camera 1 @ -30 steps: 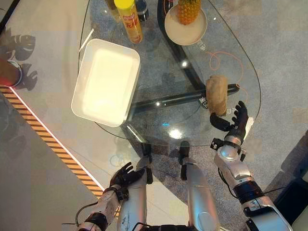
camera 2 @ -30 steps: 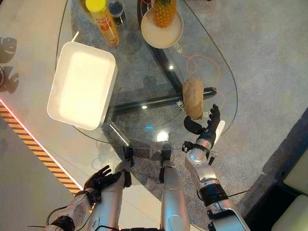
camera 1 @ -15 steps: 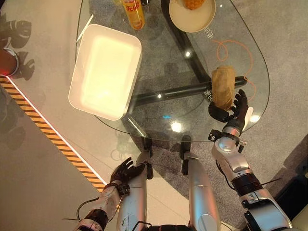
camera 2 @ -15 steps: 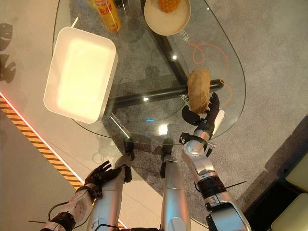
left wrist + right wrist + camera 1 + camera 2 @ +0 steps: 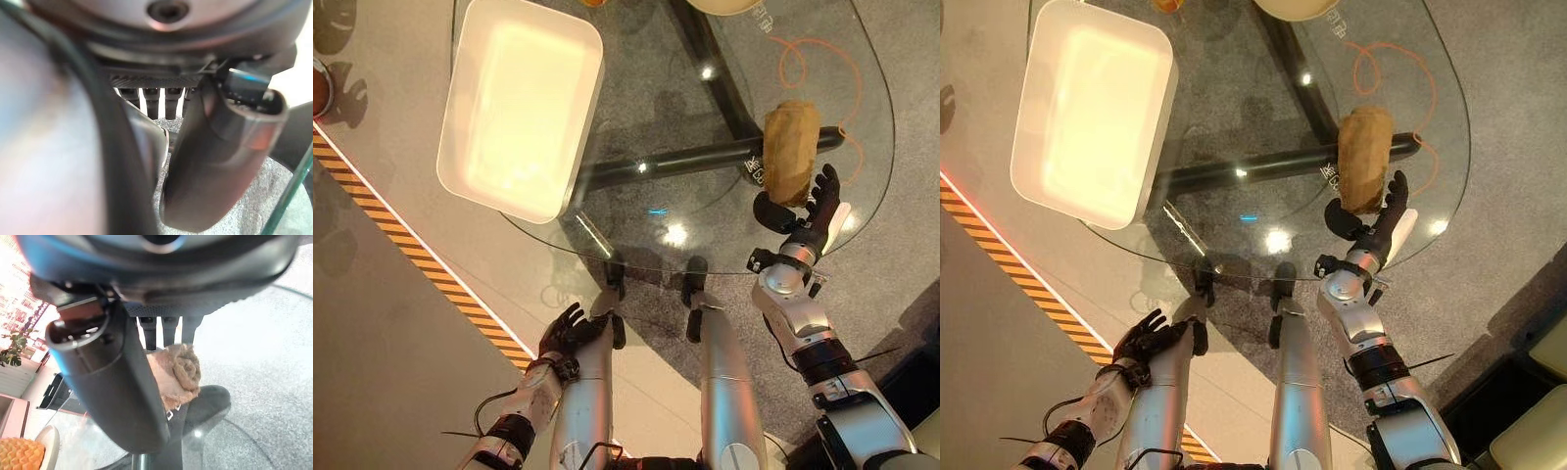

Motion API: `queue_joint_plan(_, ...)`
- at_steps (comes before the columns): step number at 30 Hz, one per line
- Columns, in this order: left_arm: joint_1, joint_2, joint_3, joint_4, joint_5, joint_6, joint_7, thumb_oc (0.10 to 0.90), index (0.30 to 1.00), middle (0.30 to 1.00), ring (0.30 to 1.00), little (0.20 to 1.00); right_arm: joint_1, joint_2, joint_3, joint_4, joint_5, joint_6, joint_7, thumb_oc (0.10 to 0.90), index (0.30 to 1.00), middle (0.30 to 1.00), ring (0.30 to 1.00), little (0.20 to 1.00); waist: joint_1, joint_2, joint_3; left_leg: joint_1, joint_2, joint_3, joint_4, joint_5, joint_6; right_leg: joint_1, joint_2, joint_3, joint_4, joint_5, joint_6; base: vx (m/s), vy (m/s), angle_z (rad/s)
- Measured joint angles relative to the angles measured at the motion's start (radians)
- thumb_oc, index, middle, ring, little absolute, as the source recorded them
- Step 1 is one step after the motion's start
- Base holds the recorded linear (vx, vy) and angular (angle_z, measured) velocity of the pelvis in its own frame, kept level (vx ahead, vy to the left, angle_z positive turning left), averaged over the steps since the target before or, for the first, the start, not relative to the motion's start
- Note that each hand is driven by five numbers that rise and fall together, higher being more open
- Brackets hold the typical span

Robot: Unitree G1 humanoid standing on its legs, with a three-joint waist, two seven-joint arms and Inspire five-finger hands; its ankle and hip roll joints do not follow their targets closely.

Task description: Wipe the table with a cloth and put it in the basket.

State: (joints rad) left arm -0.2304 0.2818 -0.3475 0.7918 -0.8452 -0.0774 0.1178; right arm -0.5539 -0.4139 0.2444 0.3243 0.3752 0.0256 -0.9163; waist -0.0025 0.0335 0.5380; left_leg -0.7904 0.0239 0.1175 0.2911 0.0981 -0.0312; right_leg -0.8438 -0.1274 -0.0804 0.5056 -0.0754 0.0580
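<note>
Fingers [image 5: 826,186] of the right hand [image 5: 800,217] stood straight and spread, thumb out to the side, right at the near end of the cloth [image 5: 790,152] but not gripping it. That cloth was a tan, fuzzy, rolled-up lump at the right of the frame, sitting on the rounded glass table [image 5: 636,117]. Upper left sat the basket [image 5: 519,103], a smooth white rectangular tub. Left hand [image 5: 570,335] hung low at lower left, loosely open and holding nothing.

Tan cloth [image 5: 790,152] bunched on glass table [image 5: 685,117]; white basket [image 5: 514,108] apart
</note>
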Motion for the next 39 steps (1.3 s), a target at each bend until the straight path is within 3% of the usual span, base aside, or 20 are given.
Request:
queue_joint_plan(15, -0.021, 0.011, -0.004, -0.031, -0.001, 0.004, 0.000, 0.800, 0.900, 0.900, 0.900, 0.900, -0.089, -0.052, -0.003, 0.002, -0.001, 0.039, -0.015, 0.800, 0.900, 0.900, 0.900, 0.900, 0.001, 0.002, 0.001, -0.072, -0.008, -0.023, 0.025, 0.002, -0.003, -0.062, -0.011, -0.017, 0.032, -0.007, -0.004, 0.00, -0.006, 0.03)
queue_joint_plan(24, -0.040, 0.015, -0.022, -0.028, -0.002, 0.002, -0.002, 0.800, 0.900, 0.900, 0.900, 0.900, -0.173, -0.065, 0.003, 0.103, 0.004, 0.143, -0.035, 0.800, 0.900, 0.900, 0.900, 0.900, 0.012, 0.002, 0.000, -0.091, -0.011, -0.024, 0.025, 0.005, -0.003, -0.084, -0.014, -0.018, 0.033, -0.008, -0.004, 0.00, 0.000, 0.00)
queue_joint_plan(39, -0.055, 0.016, -0.034, -0.026, -0.007, -0.004, -0.006, 0.800, 0.900, 0.900, 0.900, 0.900, -0.254, -0.101, 0.022, 0.180, 0.081, 0.160, -0.098, 0.800, 0.900, 0.900, 0.900, 0.900, 0.025, 0.003, 0.000, -0.107, -0.013, -0.031, 0.025, 0.007, -0.003, -0.098, -0.016, -0.022, 0.036, -0.009, -0.005, 0.00, 0.000, 0.00)
